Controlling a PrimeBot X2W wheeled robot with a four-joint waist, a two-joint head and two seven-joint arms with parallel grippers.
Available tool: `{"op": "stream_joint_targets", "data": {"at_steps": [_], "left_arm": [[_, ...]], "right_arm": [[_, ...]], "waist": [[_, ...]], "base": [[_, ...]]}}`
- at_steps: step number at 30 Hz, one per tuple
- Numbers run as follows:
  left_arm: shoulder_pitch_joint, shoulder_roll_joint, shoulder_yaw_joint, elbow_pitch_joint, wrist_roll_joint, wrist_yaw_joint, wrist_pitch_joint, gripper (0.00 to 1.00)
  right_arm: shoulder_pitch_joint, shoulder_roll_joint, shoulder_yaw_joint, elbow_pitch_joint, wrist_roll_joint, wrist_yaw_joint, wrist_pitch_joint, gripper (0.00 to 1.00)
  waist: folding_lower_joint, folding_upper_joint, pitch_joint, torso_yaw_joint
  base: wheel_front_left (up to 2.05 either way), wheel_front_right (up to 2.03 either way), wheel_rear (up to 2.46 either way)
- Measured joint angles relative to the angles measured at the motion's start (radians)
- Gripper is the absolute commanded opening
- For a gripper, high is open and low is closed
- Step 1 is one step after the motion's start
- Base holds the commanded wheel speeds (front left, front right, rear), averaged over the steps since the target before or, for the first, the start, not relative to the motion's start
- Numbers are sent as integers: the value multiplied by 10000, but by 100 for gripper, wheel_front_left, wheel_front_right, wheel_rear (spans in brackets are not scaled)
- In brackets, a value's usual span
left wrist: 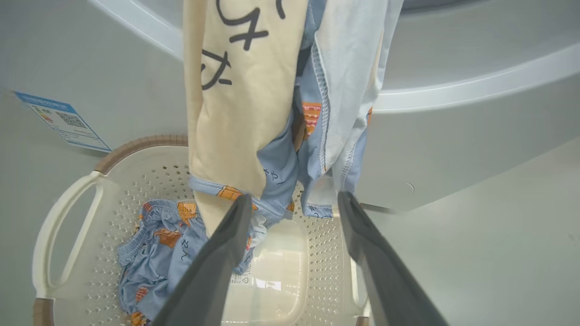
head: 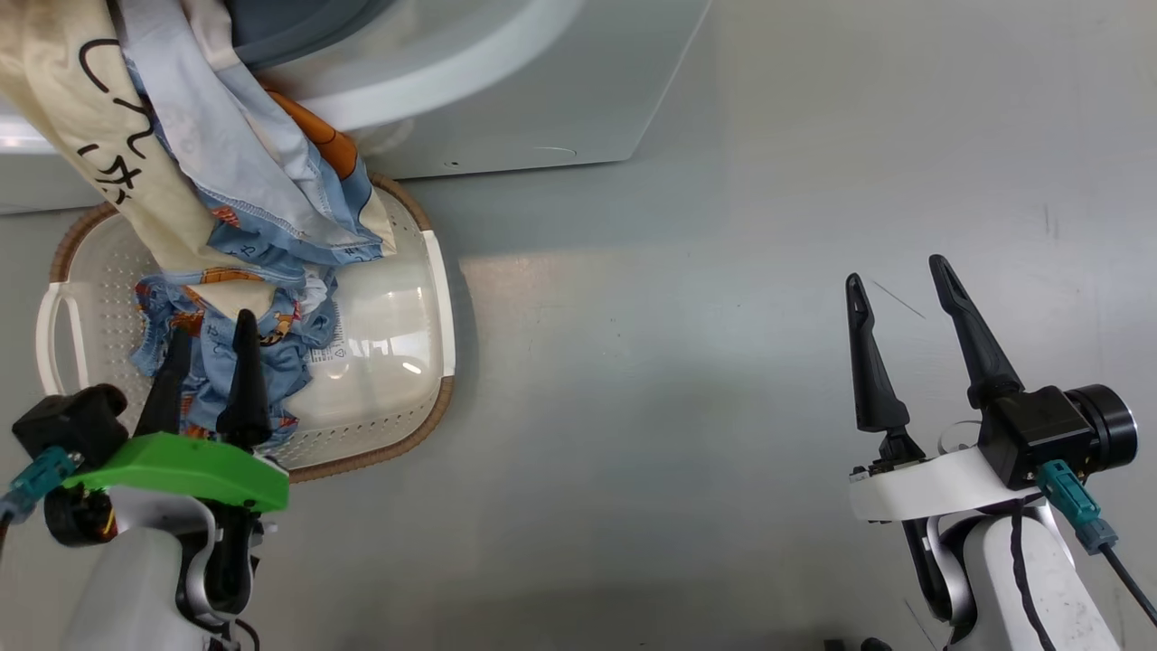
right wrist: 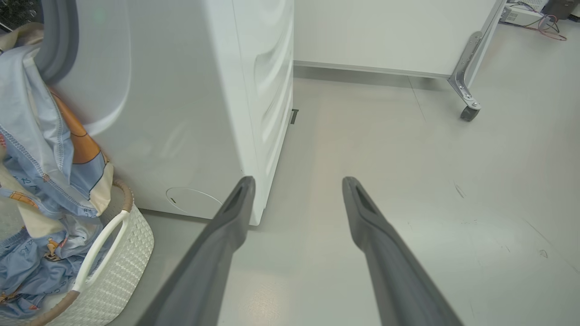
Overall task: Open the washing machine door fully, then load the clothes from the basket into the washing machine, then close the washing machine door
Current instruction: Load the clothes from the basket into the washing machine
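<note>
Presently, in the head view, the left gripper (head: 210, 357) is hovering with its fingers spread wide and gripping nothing, tips pointing over the basket (head: 436, 298). The basket is sitting on the floor (head: 678, 362), tight against the foot of the washing machine (head: 560, 90). The clothes (head: 244, 190) are draping from the machine's mouth, over its lip and down into the basket's left part. The basket's right part is showing bare plastic. The right gripper (head: 898, 282) is standing well apart to the right, equally wide and empty, with open floor on every side of it.

In the left wrist view, the two fingers are framing the lower hem of the hanging clothes. The cream piece (left wrist: 235, 113), marked with black lettering, is reaching down to the left fingertip; whether it is touching cannot be told. A blue printed garment (left wrist: 158, 253) is lying crumpled on the basket's bottom. A blue sticker (left wrist: 63, 120) is showing on the machine's front, just beyond the basket's brown rim. Open floor is running off beyond the right finger.

In the right wrist view, the spread fingers are pointing along the floor past the machine's front corner. Broad floor is stretching ahead to a white panel (right wrist: 389, 31), where a caster (right wrist: 469, 112) is standing at the far right. The basket's white handle is curving at lower left under the hanging clothes.
</note>
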Motion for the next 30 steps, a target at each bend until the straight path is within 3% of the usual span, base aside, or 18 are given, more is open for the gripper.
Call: {"op": "stream_joint_targets", "data": {"at_steps": [30], "left_arm": [[-2582,198,-1064,1939,-1202,-2,100,100]], "right_arm": [[-9,-56,-125,-397,-399,-169,0,100]], "waist": [[0,0,1062,-237]], "base": [[0,0,0]]}}
